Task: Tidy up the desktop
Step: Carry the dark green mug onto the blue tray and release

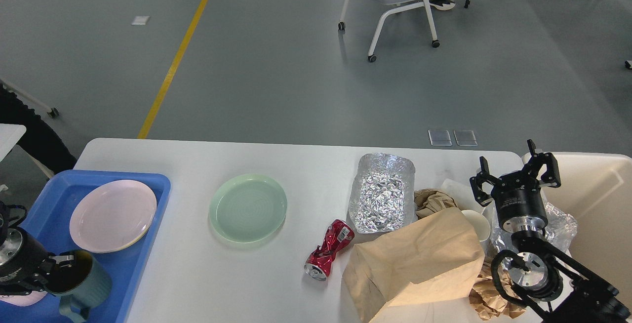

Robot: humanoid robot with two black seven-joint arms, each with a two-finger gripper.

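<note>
done: pink plate [112, 215] in blue tray [148, 244], my left claw [55, 267] gripping teal mug [81, 283] over it | left: green plate [248, 207] left of centre, red can [328, 250], foil tray [382, 192], paper bag [414, 263] on desktop [207, 283] | my right claw [516, 172] spread wide, empty, at 3 o'clock

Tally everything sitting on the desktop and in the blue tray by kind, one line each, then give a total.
Plates: 2, the pink plate and the green plate
Mugs: 2, the dark teal mug held by the left tool and the pink mug
Crushed cans: 1, the red can
Foil trays: 1
Paper bags: 1
Paper cups: 1
Total: 8
</note>
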